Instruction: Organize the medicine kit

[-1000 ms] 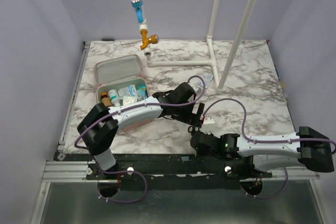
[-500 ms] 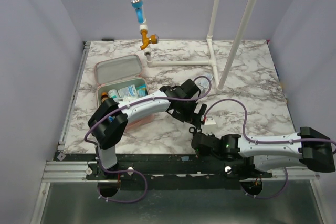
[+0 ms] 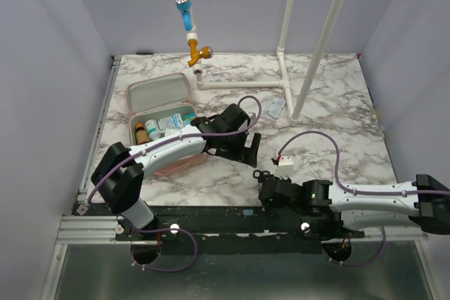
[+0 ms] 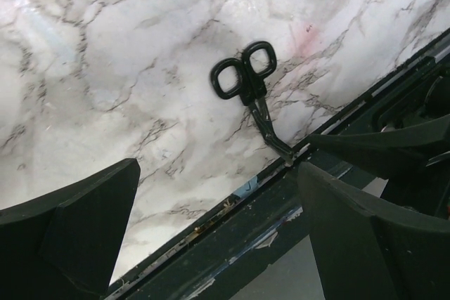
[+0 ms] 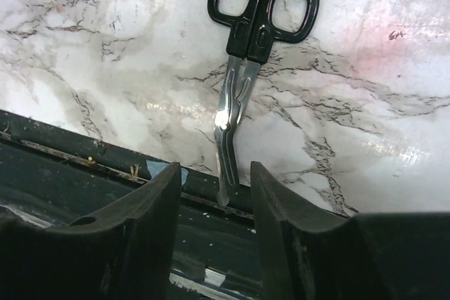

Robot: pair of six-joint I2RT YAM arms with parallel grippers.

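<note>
Lying flat, black-handled scissors (image 5: 239, 68); right gripper (image 5: 215, 170) jaws parted astride their blade tip; left gripper (image 4: 218, 170) jaws spread wide, facing them.

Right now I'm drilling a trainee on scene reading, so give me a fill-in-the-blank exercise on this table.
1. The scissors have ____ handles.
2. The medicine kit lies ____ on the table.
3. The right tool has its fingers either side of the scissors' ____, not the handles.
Missing words: black; open; blades.
</note>
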